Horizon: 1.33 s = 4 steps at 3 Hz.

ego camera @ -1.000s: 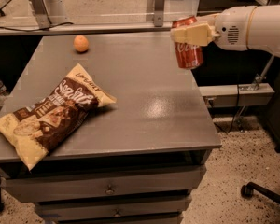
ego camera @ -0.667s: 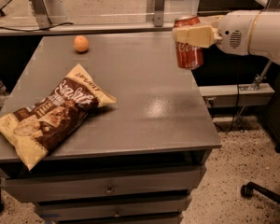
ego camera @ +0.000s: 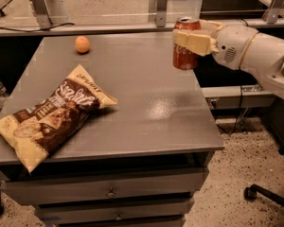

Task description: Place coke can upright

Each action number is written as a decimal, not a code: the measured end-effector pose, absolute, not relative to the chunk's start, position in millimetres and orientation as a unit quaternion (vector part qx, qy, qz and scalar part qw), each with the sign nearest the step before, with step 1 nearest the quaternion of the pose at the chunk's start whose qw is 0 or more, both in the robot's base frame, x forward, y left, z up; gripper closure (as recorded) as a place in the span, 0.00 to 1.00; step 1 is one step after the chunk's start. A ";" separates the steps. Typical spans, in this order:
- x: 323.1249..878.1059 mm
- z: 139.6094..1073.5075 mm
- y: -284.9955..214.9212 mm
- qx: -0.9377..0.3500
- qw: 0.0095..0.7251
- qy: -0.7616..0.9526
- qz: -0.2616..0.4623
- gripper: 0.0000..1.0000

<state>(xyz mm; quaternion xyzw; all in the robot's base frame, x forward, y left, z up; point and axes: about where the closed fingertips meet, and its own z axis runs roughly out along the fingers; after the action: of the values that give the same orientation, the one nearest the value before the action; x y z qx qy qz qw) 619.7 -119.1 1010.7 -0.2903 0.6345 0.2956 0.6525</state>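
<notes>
Coke can straighter in pincer at table

One camera looks down across the table from its front, fairly near, gripper upper right.

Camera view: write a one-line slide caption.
The gripper, shut on the upright coke can, at the grey table's far right edge.

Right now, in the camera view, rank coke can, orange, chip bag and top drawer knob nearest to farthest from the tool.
1. coke can, upright in the tool, at the far right edge of the table.
2. orange, far left; chip bag, front left: too close to call.
3. top drawer knob, below the front edge.
</notes>
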 end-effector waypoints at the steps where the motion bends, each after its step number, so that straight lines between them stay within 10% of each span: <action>1: 626.0 994.2 -111.3 -0.303 0.673 0.606 0.298 1.00; 4: 631.8 920.2 -105.5 -0.321 0.675 0.571 0.340 1.00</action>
<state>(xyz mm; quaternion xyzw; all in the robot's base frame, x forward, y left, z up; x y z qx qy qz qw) 631.8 -105.5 920.2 -0.3210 0.5709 0.3400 0.6749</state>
